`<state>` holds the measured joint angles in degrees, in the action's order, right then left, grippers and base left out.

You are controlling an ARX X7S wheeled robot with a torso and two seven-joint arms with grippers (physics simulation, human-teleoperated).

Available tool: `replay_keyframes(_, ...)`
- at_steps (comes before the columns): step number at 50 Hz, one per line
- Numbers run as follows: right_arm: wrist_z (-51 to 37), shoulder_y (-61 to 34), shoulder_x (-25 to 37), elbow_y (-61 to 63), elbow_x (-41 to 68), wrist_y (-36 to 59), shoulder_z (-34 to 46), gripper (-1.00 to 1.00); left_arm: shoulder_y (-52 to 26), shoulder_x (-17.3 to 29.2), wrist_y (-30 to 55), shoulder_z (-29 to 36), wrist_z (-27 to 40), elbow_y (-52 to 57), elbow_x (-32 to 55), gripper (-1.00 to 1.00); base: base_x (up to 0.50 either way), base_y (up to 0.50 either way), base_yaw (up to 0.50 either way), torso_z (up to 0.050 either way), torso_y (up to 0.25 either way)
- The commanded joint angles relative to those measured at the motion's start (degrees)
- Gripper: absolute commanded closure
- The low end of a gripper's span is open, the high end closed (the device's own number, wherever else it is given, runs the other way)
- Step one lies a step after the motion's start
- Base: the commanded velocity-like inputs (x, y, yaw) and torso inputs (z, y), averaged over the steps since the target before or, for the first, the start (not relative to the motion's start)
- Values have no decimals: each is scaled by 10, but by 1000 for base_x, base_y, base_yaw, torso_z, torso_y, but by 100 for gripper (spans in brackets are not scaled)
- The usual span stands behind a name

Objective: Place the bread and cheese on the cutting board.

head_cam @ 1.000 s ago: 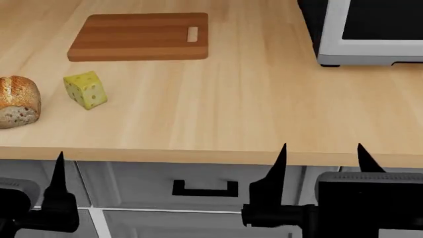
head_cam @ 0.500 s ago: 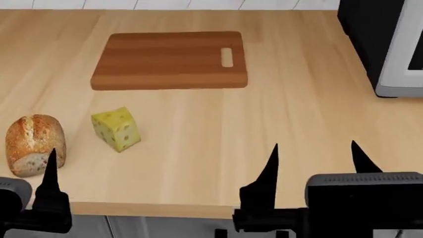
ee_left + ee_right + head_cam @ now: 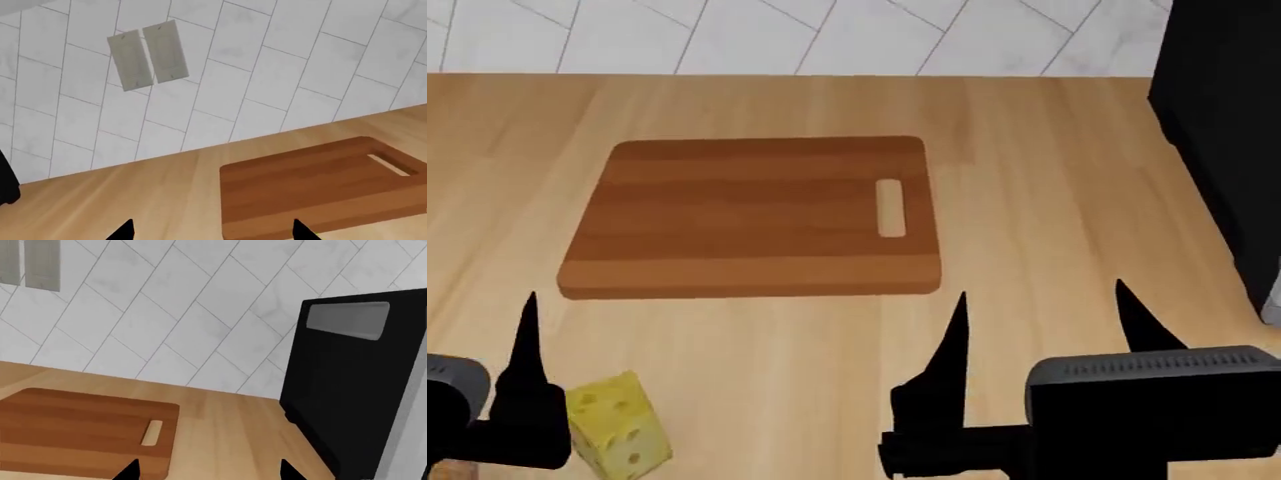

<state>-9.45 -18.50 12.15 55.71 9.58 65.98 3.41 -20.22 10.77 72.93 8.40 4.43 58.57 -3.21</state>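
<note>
The cutting board (image 3: pixel 747 215), brown and striped with a slot handle at its right end, lies bare in the middle of the counter. It also shows in the left wrist view (image 3: pixel 313 190) and the right wrist view (image 3: pixel 80 425). The cheese (image 3: pixel 621 435), a yellow wedge with holes, sits near the head view's lower left, short of the board. The bread is almost out of view, a sliver showing at the head view's bottom left corner. My left gripper (image 3: pixel 213 230) is open and empty; one of its fingers (image 3: pixel 527 350) stands just left of the cheese. My right gripper (image 3: pixel 1041 300) is open and empty, short of the board's handle end.
A black microwave (image 3: pixel 1228 150) stands at the counter's right, close to the right gripper's outer side, and fills the right of the right wrist view (image 3: pixel 347 390). A white tiled wall (image 3: pixel 827 35) with an outlet plate (image 3: pixel 147 55) closes the back. Bare wood (image 3: pixel 1054 200) lies between board and microwave.
The head view has moved forward over the counter: the board now sits lower and larger, the cheese has slid to the bottom left, the counter front has left the frame and the bread nearly has. Both grippers stay open.
</note>
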Motion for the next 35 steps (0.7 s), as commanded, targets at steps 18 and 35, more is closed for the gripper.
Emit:
replay_keyframes(18,7,-16,-10,22,25,35,-20,-100,-20,-98,10,41,-253,11,-338,-100,192,7,0,0,1)
replay_keyframes(35,5,-9,-12,14,40,28,-17,-100,-320,-108,147,45,-944,-188,-972,-100,0,0,0,0,0)
